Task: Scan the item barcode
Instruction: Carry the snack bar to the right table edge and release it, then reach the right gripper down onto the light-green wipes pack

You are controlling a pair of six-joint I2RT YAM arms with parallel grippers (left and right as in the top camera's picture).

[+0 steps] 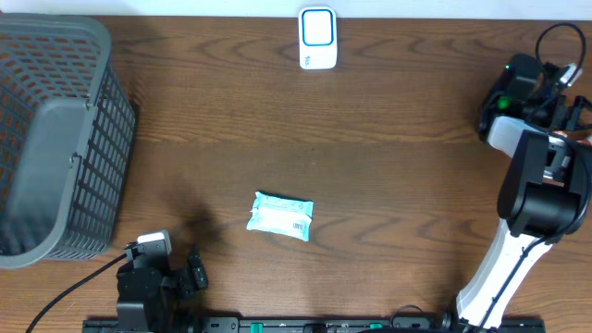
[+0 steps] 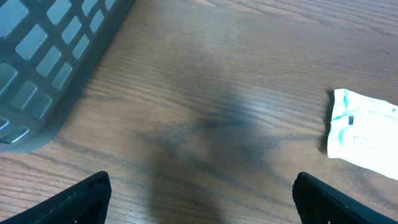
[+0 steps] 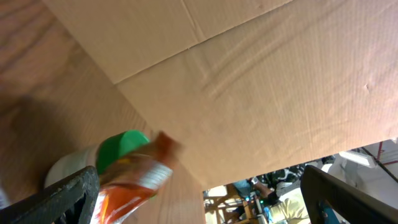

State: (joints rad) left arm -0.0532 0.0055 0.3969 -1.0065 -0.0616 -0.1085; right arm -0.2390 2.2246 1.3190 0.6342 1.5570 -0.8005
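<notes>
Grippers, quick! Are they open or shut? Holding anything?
Left gripper: open, holding nothing.
Right gripper: open; green-capped bottle beside one finger, not gripped.

Right arm point(image 1: 536, 199): glossy white and black links, green LED point(image 1: 504, 102) on the black wrist, looped black cables point(image 1: 560, 26). Left arm point(image 1: 148, 282): all black, small white-grey camera block point(image 1: 153, 244) (thin black cable point(image 1: 65, 298) trailing off). Jaws matte black.

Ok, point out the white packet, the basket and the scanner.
white packet point(image 1: 280, 216), overhead view, middle of the wrapper.
basket point(image 1: 104, 157), overhead view, its lattice side wall.
scanner point(image 1: 317, 35), overhead view, its blue-framed face.
</notes>
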